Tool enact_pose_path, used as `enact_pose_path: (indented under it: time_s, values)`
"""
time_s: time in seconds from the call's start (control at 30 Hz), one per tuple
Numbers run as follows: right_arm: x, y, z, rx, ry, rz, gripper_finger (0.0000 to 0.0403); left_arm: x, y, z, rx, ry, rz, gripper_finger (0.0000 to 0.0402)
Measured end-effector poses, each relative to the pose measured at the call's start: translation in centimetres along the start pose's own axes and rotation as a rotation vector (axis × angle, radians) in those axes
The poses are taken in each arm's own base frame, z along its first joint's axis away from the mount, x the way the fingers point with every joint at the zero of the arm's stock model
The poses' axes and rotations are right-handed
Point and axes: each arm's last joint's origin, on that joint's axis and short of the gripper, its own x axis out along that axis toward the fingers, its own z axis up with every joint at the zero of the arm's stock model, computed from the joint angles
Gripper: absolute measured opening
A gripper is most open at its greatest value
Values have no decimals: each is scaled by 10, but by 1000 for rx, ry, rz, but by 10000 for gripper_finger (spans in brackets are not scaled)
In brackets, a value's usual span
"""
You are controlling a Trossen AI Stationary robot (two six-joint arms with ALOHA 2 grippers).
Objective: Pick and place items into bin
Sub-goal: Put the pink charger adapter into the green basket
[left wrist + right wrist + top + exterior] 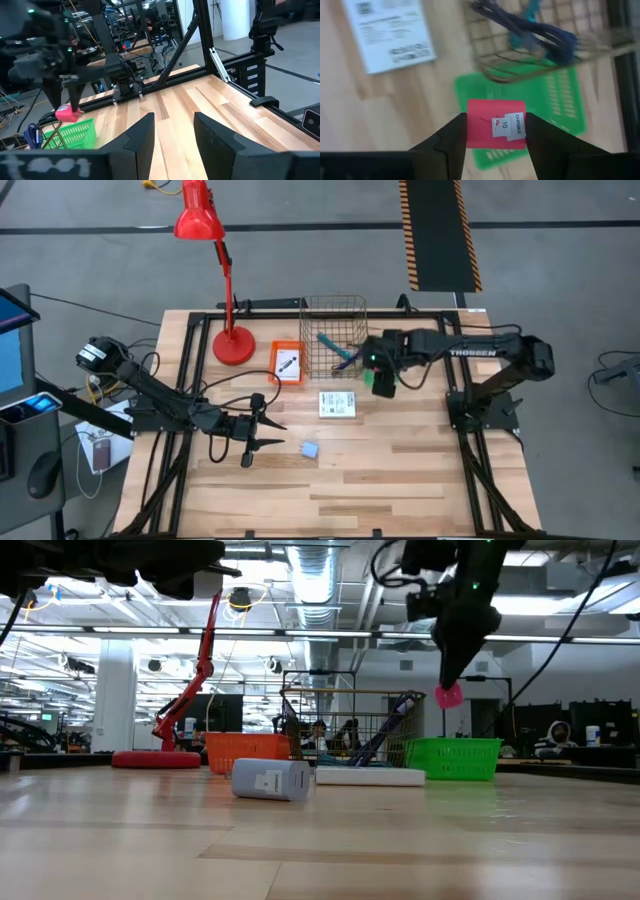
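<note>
1. The wire basket (333,335) is stood on the table (400,470), bundled cables inside;
2. The left gripper (262,432) is held spread above the table;
3. The pink-red block (496,130) is pinched by the right gripper (495,131) above a green basket (560,100).

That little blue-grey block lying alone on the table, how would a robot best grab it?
From straight above, closing on two opposite side faces of the blue-grey block. It lies low on the table with nothing touching it, and the left gripper is nearest.
</note>
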Motion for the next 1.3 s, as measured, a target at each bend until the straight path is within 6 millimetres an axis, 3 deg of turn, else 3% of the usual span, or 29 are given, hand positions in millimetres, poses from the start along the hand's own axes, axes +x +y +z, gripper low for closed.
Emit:
enact_pose_path:
  time_s: [0.23,0.47,1.3]
  values:
    - [6,-34,-7,78,56,-31,171,0,0,0,0,0,0,128]
    - [8,-52,-11,94,66,-44,171,0,0,0,0,1,0,128]
    - [9,-55,-8,92,33,-52,177,0,0,-1,2,7,-2,128]
